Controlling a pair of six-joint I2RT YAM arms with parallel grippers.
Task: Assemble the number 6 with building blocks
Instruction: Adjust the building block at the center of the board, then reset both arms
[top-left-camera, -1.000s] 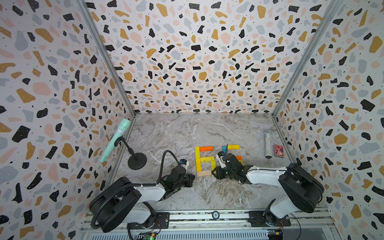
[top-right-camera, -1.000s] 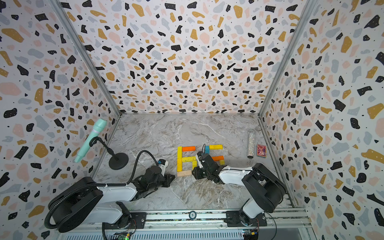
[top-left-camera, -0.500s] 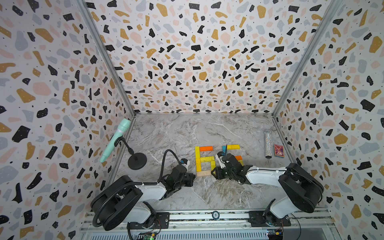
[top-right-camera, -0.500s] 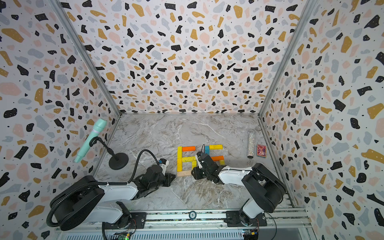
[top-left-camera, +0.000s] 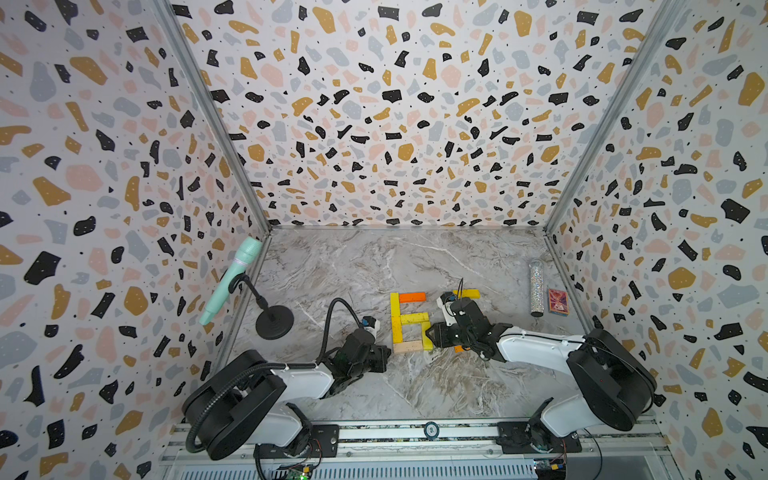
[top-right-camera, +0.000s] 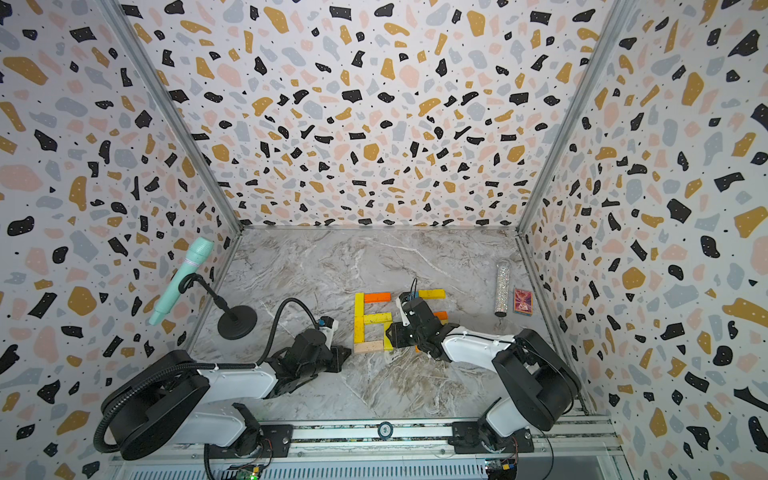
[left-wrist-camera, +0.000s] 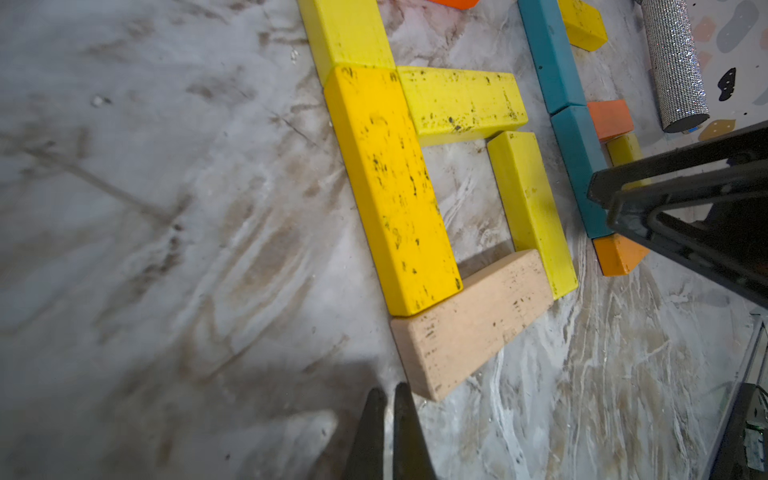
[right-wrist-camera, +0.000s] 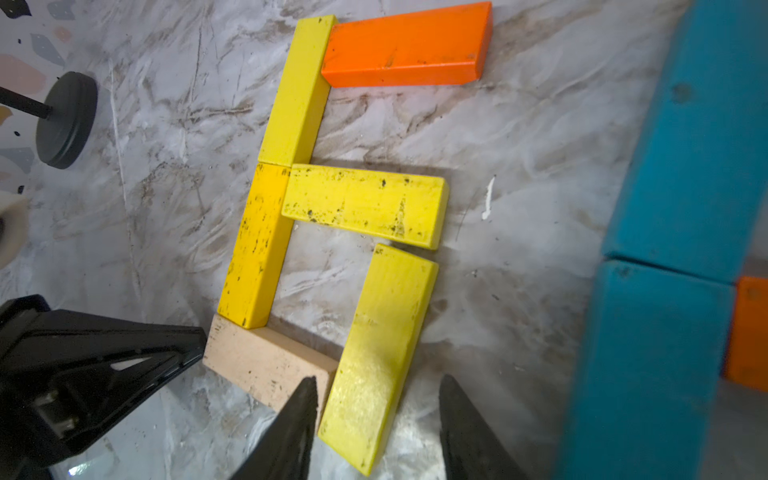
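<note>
Building blocks (top-left-camera: 396, 328) form a 6 on the tabletop (top-left-camera: 374, 266); a second 6 lies at its 3 o'clock. Right jaws stand spread astride the closing yellow plank (right-wrist-camera: 382, 345), not pinching. Left jaws are pressed together, empty, by the beige plank (left-wrist-camera: 473, 324). Card box (top-left-camera: 557, 301) sits at the glitter tube's (top-left-camera: 537, 286) 3 o'clock, contents unseen.

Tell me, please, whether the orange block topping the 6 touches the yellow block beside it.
Touching: the right wrist view shows the orange block butted against the yellow block, no gap.

Looks like a robot lab test booth: terrazzo-print panels (top-left-camera: 395, 104) boxing in a marble-look tabletop (top-left-camera: 374, 266), two robot arms (top-left-camera: 303, 380) bolted to an aluminium rail (top-left-camera: 374, 434).
</note>
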